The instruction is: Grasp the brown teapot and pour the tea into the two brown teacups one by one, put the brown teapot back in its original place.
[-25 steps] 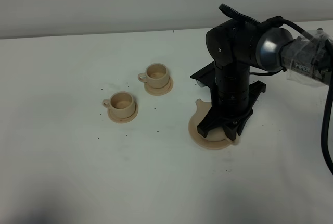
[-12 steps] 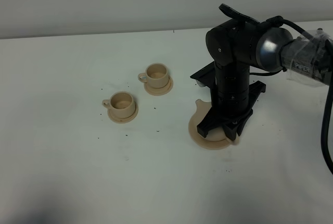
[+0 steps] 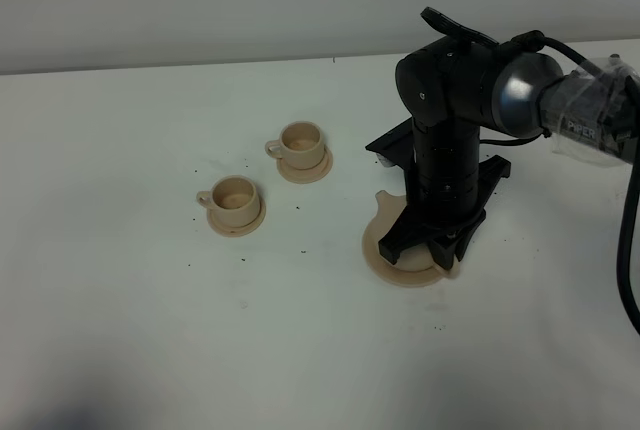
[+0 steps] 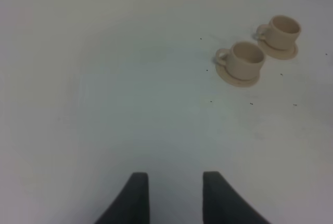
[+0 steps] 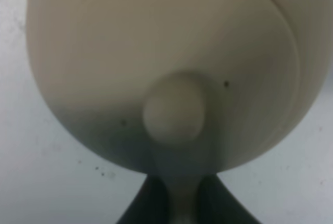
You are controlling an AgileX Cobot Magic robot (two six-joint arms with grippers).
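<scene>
Brown teapot (image 5: pixel 156 41) stands upright on the wide saucer (image 3: pixel 395 270), its spout (image 3: pixel 383 197) pointing toward the near teacup (image 3: pixel 232 197) and the far teacup (image 3: pixel 302 141). Both stand well apart from that saucer, and I cannot tell their contents. The right gripper (image 5: pixel 182 206) reaches straight down, clenched on the teapot's handle. The left gripper (image 4: pixel 174 182) hangs released over the worktop (image 4: pixel 104 78).
</scene>
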